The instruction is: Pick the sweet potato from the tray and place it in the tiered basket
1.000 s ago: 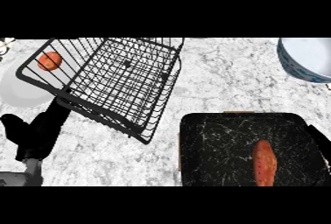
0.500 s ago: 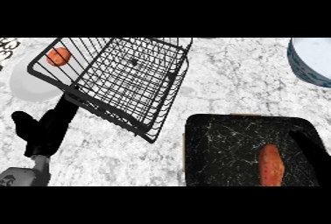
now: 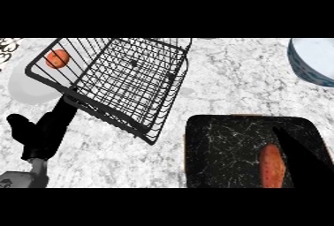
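Observation:
The orange sweet potato (image 3: 271, 165) lies lengthwise in the right half of the black tray (image 3: 218, 150) at the lower right. Just to its right my right hand (image 3: 297, 152) shows as a straight black wedge over the tray, pointing up and left, beside the potato and holding nothing. The black wire tiered basket (image 3: 120, 79) stands tilted at the upper left, apart from the tray. My left hand (image 3: 40, 132) rests open at the lower left, fingers up toward the basket's near corner.
A small orange-red fruit (image 3: 57, 58) sits on a white plate (image 3: 26, 88), seen through the basket's left side. A blue-rimmed white bowl (image 3: 313, 59) stands at the upper right. Bare marble counter (image 3: 228, 79) lies between basket, tray and bowl.
The whole scene has slid right and down in the view. My right hand's black wedge now reaches over the tray beside the sweet potato. The left hand has kept its pose.

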Controlling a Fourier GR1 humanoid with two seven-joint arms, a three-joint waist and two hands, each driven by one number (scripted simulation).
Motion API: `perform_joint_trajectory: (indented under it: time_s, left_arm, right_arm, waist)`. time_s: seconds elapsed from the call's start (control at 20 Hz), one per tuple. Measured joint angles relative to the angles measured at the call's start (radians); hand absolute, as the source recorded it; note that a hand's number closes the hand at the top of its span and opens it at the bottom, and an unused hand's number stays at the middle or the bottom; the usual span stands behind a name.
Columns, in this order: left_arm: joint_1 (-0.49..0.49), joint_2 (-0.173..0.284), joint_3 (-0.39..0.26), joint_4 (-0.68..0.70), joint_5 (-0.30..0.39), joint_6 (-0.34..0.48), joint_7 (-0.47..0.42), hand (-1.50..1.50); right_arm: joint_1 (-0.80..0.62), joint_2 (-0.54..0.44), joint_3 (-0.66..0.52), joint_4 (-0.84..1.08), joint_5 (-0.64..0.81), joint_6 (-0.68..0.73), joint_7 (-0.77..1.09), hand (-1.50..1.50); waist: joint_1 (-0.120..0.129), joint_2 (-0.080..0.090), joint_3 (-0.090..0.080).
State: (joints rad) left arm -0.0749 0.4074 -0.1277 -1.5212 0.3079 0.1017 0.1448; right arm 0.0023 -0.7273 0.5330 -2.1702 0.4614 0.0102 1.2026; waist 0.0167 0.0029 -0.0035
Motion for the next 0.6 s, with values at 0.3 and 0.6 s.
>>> perform_joint_trajectory:
  time_s: [0.3, 0.6]
  left_arm:
    - [0.020, 0.002, 0.016, -0.023, -0.003, -0.008, 0.020, 0.00]
    - [0.034, -0.010, 0.033, -0.020, -0.016, -0.024, 0.005, 0.00]
  right_arm:
    - [0.016, 0.081, 0.023, 0.102, 0.106, 0.010, -0.026, -1.50]
    - [0.058, 0.124, 0.000, 0.194, 0.219, 0.005, -0.093, -1.50]
  waist:
    - [-0.009, -0.001, 0.001]
    - [-0.016, -0.002, 0.002]
